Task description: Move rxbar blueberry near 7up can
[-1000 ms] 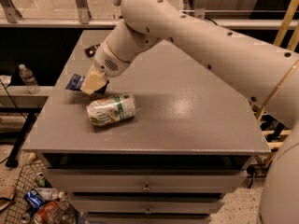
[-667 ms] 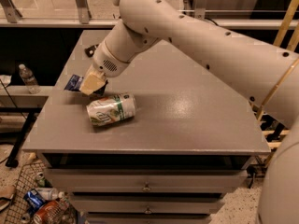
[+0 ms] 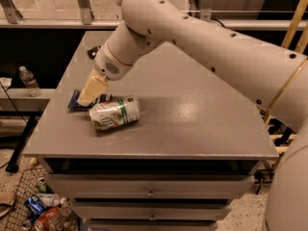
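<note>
rxbar blueberry (image 3: 75,100): lay flat on the left part of the grey table (image 3: 192,119), its navy wrapper showing to either side of my gripper (image 3: 91,91). Its near end sat just beside the upper left of the 7up can (image 3: 114,113), possibly touching; I could not tell which.

Change noted: a second before, the bar was held in my gripper, just above and beside the can's upper left. My gripper had stayed in place and was low over the bar, tip at the wrapper. The can was on its side, same spot and same slant as before, so I had not knocked it.

Grip: I could not tell how wide my gripper stood, or whether it had hold of the bar or only pressed on it.

Judgement: the bar was already near the can, so the placing looked all but done. What remained was to lift away cleanly, without dragging the wrapper or rolling the can.
</note>
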Controlling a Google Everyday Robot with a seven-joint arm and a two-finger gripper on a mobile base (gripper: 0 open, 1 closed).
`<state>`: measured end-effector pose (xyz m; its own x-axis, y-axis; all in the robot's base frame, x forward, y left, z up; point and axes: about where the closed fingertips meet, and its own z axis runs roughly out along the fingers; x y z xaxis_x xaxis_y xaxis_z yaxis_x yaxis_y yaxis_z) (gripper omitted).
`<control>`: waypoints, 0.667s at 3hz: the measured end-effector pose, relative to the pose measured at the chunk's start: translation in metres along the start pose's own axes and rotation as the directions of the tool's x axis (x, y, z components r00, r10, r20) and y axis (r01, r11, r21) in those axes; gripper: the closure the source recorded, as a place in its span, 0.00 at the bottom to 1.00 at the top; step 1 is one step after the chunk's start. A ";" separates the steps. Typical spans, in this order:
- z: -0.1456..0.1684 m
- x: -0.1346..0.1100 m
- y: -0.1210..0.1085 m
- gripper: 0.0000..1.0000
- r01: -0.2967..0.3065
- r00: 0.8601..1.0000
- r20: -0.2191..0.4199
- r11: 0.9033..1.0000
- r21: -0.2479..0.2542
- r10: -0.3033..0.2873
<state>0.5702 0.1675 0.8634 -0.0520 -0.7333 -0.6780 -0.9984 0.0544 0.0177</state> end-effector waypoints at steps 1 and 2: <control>0.001 0.000 0.001 0.00 0.001 1.000 -0.001 1.000 -0.003 -0.001; 0.001 0.000 0.001 0.00 0.001 1.000 -0.001 1.000 -0.003 -0.001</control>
<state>0.5692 0.1688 0.8627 -0.0505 -0.7340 -0.6773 -0.9985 0.0513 0.0189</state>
